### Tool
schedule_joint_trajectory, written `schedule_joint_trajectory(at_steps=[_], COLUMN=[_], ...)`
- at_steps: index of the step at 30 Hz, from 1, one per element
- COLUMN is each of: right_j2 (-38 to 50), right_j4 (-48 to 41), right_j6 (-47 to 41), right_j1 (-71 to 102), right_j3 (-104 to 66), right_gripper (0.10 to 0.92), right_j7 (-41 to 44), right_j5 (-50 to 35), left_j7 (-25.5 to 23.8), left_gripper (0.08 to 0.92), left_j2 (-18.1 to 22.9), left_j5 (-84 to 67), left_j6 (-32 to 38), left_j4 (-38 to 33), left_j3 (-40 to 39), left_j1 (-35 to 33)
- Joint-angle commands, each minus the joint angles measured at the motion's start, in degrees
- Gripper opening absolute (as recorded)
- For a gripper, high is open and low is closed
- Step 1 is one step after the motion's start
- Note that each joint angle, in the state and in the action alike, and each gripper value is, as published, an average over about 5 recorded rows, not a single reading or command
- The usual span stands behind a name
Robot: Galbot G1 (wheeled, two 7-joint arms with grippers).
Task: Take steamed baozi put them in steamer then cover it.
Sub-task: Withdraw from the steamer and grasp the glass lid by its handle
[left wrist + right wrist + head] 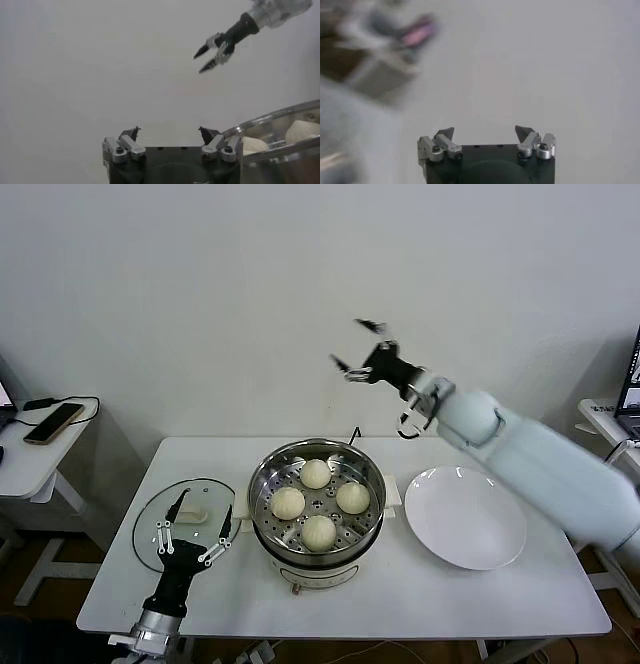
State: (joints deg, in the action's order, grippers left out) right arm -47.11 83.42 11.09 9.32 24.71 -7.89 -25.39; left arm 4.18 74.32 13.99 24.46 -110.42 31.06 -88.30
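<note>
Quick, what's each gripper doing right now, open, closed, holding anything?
Left gripper: open, empty, over the cover near its white handle.
Right gripper: open, empty, raised high behind the steamer.

Bright even light, soft shadows, blurred right-wrist background

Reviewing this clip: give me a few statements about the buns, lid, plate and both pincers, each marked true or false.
1. Four baozi sit in the steamer. True.
2. The glass lid covers the steamer. False: it lies on the table, on the steamer's left.
3. The white plate holds one bun. False: it is bare.
4. The left pincer is open, by the lid. True.
5. The right pincer grips a bun. False: it is open, empty, raised above the table.
</note>
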Motion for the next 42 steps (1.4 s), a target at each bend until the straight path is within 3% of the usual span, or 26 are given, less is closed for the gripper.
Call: schedule_joint_trajectory(at_steps=[1,6,16,25,42], right_j2=[-8.3,-14.4,-19.9,-21.9,-23.4], right_j4=[0.4,-0.5,0.0,0.8,1.7], right_j6=[8.7,10.6,12.9,13.0,12.9], right_j1=[41.9,50.4,59.4,62.0,64.7], right_j3=[-42.2,-50.5,-55.0,-55.8,-58.6], right_gripper=[0.823,0.823,0.823,0.823,0.823], right_j7=[-20.5,-17.8,-13.6,-12.5,-12.0], right_j5=[9.2,11.6,12.6,14.3,16.0], left_j7=[6.8,10.6,12.8,15.2,14.7], left_gripper=[0.823,0.823,0.823,0.823,0.823], left_j2=[-0.3,-2.2,-5.9,-6.0,-6.3], left_j5=[19.3,36.7,61.5,67.6,69.2], left_j6=[-3.3,-7.5,-16.4,-16.1,-16.1], left_j4=[4.1,10.4,22.6,28.3,34.9], left_j3=[0.7,2.6,7.2,5.8,2.2], left_j1=[3.8,5.2,7.8,13.2,20.5])
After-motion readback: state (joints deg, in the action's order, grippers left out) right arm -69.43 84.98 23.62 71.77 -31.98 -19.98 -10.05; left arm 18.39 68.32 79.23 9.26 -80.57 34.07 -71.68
